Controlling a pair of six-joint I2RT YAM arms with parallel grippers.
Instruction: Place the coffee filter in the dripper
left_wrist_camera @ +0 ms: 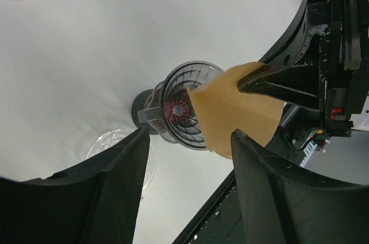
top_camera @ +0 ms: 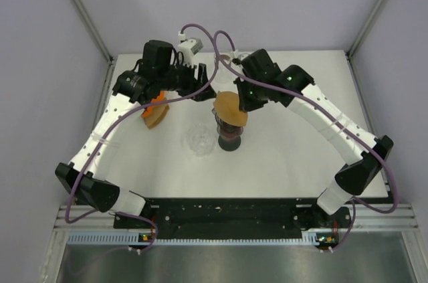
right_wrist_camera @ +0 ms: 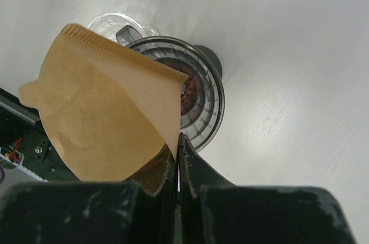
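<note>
Right pincer (right_wrist_camera: 177,140) clamped on edge of filter (right_wrist_camera: 104,111), which hangs folded flat, tilted over dripper (right_wrist_camera: 203,97). Left pincer (left_wrist_camera: 187,139) wide, empty (close by). Risk: released unopened, filter perches across rim or slides onto table (top_camera: 301,162).

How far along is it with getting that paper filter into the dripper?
Done: one brown filter is lifted, pinched in the right tool. In hand: it hangs right over the dripper, not yet inside, with the left tool open beside it. Left: lowering it into the ribbed cone and letting go.
</note>
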